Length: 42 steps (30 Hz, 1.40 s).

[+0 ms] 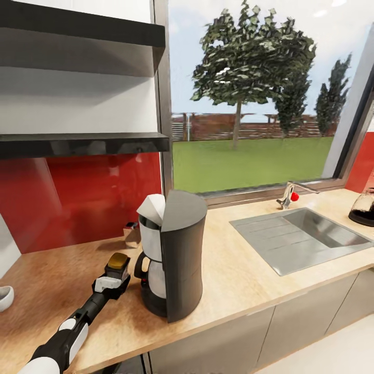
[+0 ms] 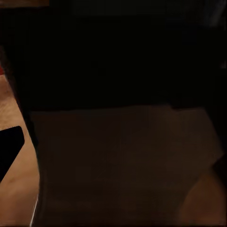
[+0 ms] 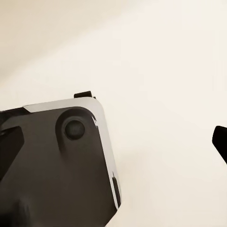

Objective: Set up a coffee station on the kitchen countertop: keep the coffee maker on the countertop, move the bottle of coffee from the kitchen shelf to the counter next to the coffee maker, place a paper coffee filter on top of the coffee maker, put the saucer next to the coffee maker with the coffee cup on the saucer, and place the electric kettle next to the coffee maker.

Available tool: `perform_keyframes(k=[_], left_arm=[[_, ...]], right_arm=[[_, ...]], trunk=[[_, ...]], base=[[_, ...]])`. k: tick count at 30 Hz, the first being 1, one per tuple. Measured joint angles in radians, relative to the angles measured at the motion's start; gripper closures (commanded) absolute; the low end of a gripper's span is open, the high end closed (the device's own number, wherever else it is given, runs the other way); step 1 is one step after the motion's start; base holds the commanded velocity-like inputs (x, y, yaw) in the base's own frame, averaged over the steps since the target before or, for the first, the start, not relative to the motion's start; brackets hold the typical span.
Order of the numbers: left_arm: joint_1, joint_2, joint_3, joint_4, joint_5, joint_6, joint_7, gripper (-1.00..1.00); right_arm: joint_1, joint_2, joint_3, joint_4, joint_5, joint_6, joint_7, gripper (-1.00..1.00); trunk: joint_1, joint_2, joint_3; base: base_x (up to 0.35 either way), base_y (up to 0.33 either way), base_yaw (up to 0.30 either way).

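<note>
Head view: bottle of coffee being set down beside the coffee maker

Head view shows the left gripper low over the kitchen countertop, with the bottle of coffee at its fingers, orange-tan cap up. The fingers look open around the bottle's body, though their tips are hidden behind it, and I cannot tell whether the bottle's base touches the surface. Just beyond the fingers, on the side away from the arm, stands the coffee maker, with a paper coffee filter already on top. The left wrist view is almost wholly dark with the bottle's body pressed close, but the visible finger stands clear of it.

The right gripper's dark finger edges hang over a pale floor, apparently parted and holding nothing.

The electric kettle sits well away from the fingers, past the sink. A white dish edge, perhaps the saucer or cup, lies near the arm's outer side.

The step in hand seems to be placing the bottle. Next calls for withdrawing without knocking it
</note>
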Motion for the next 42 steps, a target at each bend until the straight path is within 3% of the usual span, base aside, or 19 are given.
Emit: perform_keyframes(k=[24, 42], left_arm=[[0.0, 0.0, 0.001, 0.0, 0.0, 0.0, 0.003, -1.0], [0.0, 0.001, 0.001, 0.0, 0.0, 0.0, 0.003, -1.0]], right_arm=[[0.0, 0.0, -0.002, 0.0, 0.0, 0.001, 0.0, -1.0], [0.0, 0.0, -0.001, 0.0, 0.0, 0.0, 0.0, -1.0]], trunk=[[0.0, 0.0, 0.0], [0.001, 0.0, 0.0]], base=[[-0.009, 0.0, 0.0], [-0.314, 0.0, 0.0]])
